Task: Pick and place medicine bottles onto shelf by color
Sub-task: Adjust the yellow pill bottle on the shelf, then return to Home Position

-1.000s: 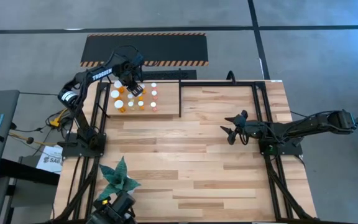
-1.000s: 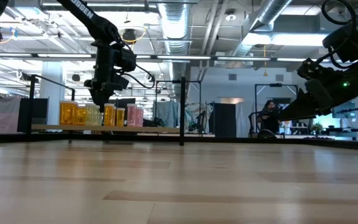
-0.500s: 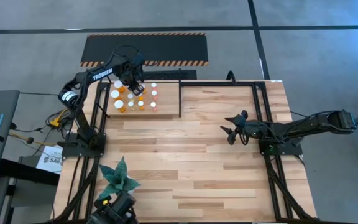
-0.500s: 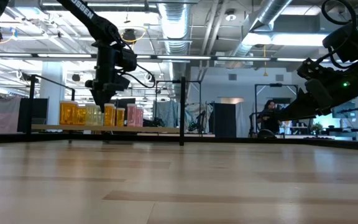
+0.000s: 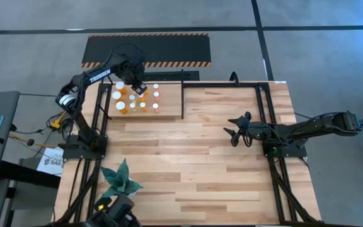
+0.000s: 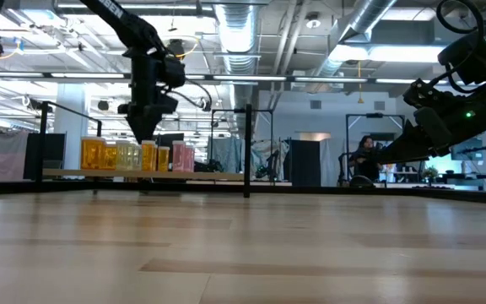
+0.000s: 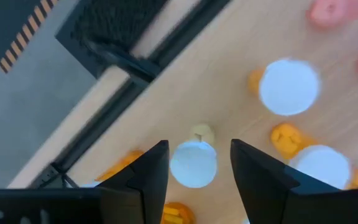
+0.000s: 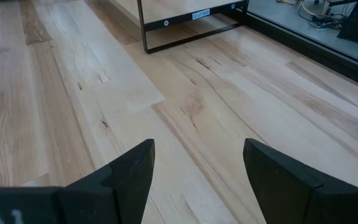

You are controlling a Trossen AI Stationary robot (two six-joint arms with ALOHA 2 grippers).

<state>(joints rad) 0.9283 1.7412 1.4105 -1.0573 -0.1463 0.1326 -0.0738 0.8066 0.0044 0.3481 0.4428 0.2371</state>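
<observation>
The shelf [image 5: 169, 104] is a small light wooden board with black posts at the table's far left. Several medicine bottles [image 5: 137, 101] stand upright on it: orange ones to the left, pinkish ones [image 6: 182, 157] to the right. My left gripper [image 5: 135, 85] points down over the row, open. In the left wrist view its fingers [image 7: 148, 174] stand on either side of a small bottle's white cap [image 7: 193, 163], with a gap on each side. My right gripper [image 5: 234, 133] hovers open over bare table at the right and holds nothing [image 8: 197, 146].
A black panel with hazard-striped edges [image 5: 147, 49] lies beyond the table's far edge. Black frame rails [image 5: 257, 107] cross the table's right part. A green plant [image 5: 120, 180] stands near the left front. Bare wooden tabletop [image 5: 188, 164] fills the middle.
My left gripper has stayed over the bottle row and tipped a little; in the low view its fingertips have come up slightly from among the bottle tops. The bottles on the shelf have kept their places.
</observation>
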